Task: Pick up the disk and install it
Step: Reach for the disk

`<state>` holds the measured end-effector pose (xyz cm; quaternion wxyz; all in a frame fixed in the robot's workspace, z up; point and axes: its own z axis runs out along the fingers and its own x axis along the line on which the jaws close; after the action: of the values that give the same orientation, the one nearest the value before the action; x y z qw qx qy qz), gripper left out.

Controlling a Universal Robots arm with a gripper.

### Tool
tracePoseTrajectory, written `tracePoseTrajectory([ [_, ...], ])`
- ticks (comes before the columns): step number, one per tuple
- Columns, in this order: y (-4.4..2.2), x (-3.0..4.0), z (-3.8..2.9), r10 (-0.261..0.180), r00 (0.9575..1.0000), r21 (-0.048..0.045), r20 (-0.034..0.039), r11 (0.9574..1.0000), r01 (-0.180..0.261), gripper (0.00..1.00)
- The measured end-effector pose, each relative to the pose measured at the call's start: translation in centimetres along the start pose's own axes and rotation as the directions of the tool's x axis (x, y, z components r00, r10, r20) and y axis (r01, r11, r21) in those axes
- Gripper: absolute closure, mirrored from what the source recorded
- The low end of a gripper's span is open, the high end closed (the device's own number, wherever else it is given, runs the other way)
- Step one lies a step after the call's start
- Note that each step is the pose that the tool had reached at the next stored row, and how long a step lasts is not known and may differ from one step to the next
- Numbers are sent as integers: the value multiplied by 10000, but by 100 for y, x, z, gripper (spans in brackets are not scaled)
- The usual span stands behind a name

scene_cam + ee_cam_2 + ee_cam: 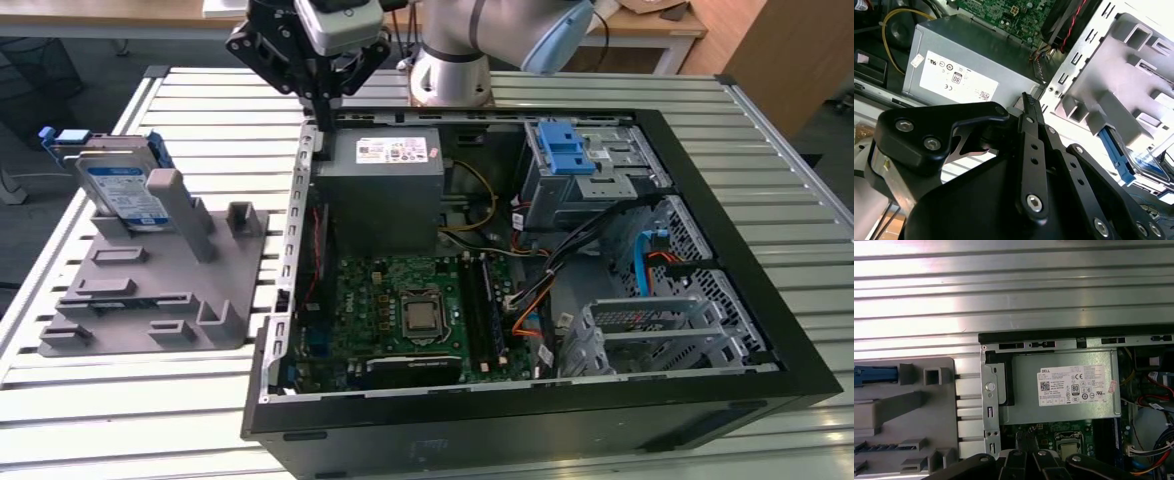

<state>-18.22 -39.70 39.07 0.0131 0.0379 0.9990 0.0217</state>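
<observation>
Hand [324, 112] closed, fingers pressed together, holding nothing. Same closed tips in the second wrist view [1026, 97].

Disk [123, 190]: silver slab, white-and-blue label, blue side rails. It stands on edge in a slot of the grey fixture [147, 300], well apart from the hand, toward the exterior view's left. Nothing is touching it. One blue rail also shows in the first wrist view [874, 374].

Right below the fingertips: the back corner of the open case [534, 415] and the grey power supply [384, 195] with its white sticker. The case's metal side wall sits between hand and fixture.

Further from the hand, inside the case: motherboard [400, 300], drive cage [607, 175] with blue latch [566, 150] on top, loose cables.

Count: 1 disk, 1 fixture, 1 case, 1 power supply, all on the slatted counter [561, 95].
</observation>
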Motion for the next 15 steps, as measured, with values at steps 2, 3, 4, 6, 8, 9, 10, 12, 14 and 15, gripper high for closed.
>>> tracePoseTrajectory([
  [2, 18, 8, 0, 0, 10000, 1, -1, 10000, 0, 89],
  [3, 27, 13, 1, 0, 10000, 0, -1, 10000, 0, 89],
  [4, 36, 18, 1, 0, 10000, 0, -1, 10000, 0, 89],
  [6, 56, 26, 3, -1, 10000, 0, -1, 10000, 1, 89],
  [8, 75, 34, 4, -1, 10000, 1, -1, 10000, 1, 89],
  [9, 80, 41, 4, -1, 10000, 0, -1, 10000, 1, 89],
  [10, 84, 50, 5, -1, 10000, 0, 0, 10000, 1, 89],
  [12, 90, 68, 6, -1, 10000, 0, 0, 10000, 1, 89],
  [14, 100, 90, 8, 0, 10000, -1, 0, 10000, 0, 89],
  [15, 111, 109, 10, 0, 10000, 0, 0, 10000, 0, 89],
])
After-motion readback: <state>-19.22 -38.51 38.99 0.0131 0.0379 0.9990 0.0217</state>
